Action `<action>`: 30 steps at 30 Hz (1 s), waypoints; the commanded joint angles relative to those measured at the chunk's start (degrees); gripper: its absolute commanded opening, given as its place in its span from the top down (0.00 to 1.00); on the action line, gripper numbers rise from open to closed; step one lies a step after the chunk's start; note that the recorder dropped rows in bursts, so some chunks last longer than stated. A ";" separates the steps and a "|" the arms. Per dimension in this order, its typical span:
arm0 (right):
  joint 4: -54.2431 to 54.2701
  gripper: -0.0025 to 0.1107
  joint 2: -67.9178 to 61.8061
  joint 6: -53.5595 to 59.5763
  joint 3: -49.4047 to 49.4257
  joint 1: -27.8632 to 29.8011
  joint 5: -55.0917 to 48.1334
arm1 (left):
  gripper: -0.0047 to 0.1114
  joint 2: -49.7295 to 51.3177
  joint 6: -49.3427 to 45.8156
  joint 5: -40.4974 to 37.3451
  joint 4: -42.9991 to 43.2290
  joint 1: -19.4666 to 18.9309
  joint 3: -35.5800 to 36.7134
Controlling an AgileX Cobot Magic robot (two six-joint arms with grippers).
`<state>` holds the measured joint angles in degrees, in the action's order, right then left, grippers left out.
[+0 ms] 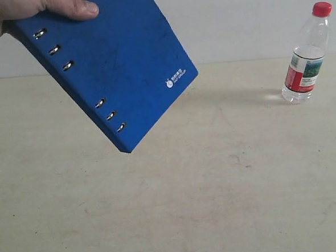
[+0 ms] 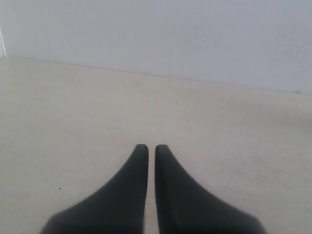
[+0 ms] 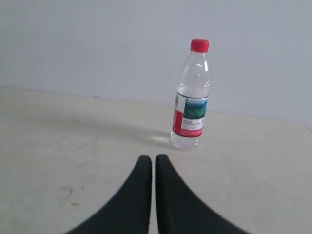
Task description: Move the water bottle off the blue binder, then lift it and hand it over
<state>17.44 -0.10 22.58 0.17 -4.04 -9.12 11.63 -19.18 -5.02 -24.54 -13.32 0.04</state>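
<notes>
Closed left pincer (image 2: 151, 148) above bare table (image 2: 73, 122)

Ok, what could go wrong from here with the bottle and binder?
The right gripper is shut and faces the upright bottle; advancing without opening could tip it. A hand holds the binder tilted above the table; the left gripper moving up there might strike it.

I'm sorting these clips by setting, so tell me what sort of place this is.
Probably a bare lab or test bench: a plain beige tabletop against a blank white wall, a water bottle standing on it, and a person's hand holding a blue binder above it.
</notes>
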 commanded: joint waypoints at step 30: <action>-7.06 0.98 0.10 -18.50 -0.17 3.46 -13.18 | 0.92 -0.31 0.30 0.71 -0.52 -0.12 -0.04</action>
<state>10.40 -0.10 4.27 0.17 -0.54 -22.37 11.63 -19.18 -5.02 -24.64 -13.32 0.04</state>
